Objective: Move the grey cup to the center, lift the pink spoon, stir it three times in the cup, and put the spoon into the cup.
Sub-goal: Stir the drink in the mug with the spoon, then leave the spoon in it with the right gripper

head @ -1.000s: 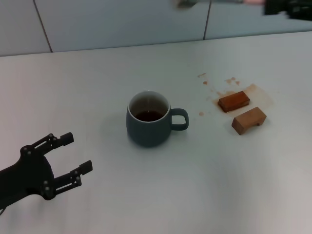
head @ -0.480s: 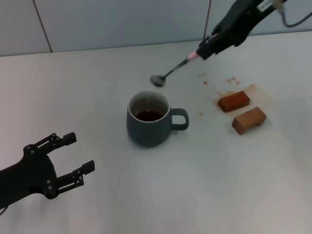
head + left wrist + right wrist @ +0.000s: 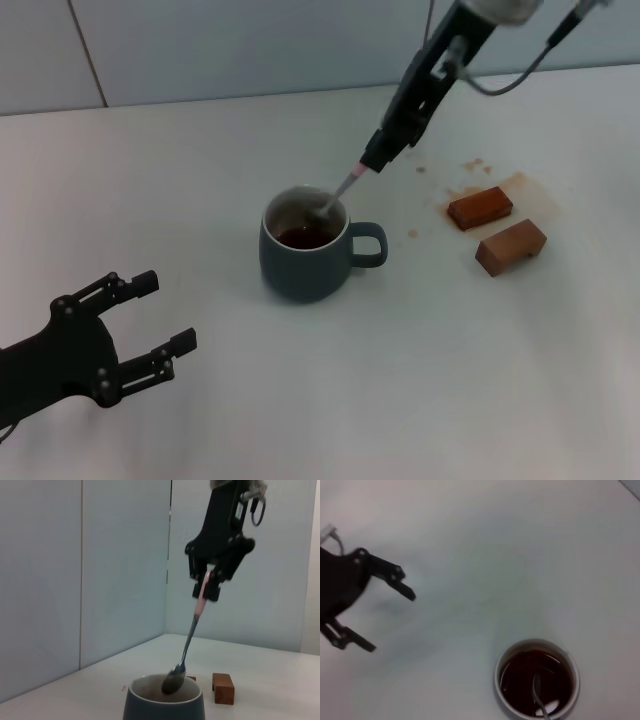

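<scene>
The grey cup (image 3: 304,250) stands at the table's middle with dark liquid inside and its handle toward the right. My right gripper (image 3: 377,157) hangs above and behind it, shut on the pink spoon (image 3: 345,187) by its handle. The spoon slants down with its metal bowl just inside the cup's rim (image 3: 173,684). In the right wrist view the spoon bowl (image 3: 538,699) hangs above the brown liquid of the cup (image 3: 537,681). My left gripper (image 3: 150,320) rests open at the front left, well apart from the cup.
Two brown wooden blocks (image 3: 480,207) (image 3: 510,246) lie right of the cup, with brown spill stains (image 3: 440,180) around them. A pale wall runs along the table's far edge.
The right arm came in from the back right with the spoon and lowered its bowl from above the cup's rim into the cup. The left gripper barely moved.
</scene>
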Robot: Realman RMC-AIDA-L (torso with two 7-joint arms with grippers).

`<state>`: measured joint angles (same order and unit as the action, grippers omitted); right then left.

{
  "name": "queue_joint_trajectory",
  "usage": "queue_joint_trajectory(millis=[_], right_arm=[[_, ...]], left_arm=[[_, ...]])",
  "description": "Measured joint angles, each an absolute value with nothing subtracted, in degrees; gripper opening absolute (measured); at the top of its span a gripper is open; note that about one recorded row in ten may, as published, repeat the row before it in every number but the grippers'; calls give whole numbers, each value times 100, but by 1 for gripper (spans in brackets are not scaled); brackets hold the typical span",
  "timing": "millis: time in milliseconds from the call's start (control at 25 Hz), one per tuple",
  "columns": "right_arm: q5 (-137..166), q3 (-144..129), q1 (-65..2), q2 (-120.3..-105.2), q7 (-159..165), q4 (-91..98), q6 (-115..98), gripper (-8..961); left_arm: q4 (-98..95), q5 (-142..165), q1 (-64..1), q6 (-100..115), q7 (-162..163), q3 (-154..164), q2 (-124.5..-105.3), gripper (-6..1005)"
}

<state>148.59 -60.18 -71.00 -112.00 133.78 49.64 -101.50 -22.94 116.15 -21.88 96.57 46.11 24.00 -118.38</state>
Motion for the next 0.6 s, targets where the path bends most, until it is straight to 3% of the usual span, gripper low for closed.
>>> queue_joint_trajectory(millis=[400, 600], right_arm=[[15011, -6444, -7451, -11526, 13294, 4251, -9451, 116], [15146, -6459, -7593, -11592, 13283, 4016, -9057, 117]], left_arm=[[-2294, 11615, -2197, 9623, 4645, 2400, -11838, 811], [-2229, 11618, -2192, 9616, 4618, 2399, -11838, 811]])
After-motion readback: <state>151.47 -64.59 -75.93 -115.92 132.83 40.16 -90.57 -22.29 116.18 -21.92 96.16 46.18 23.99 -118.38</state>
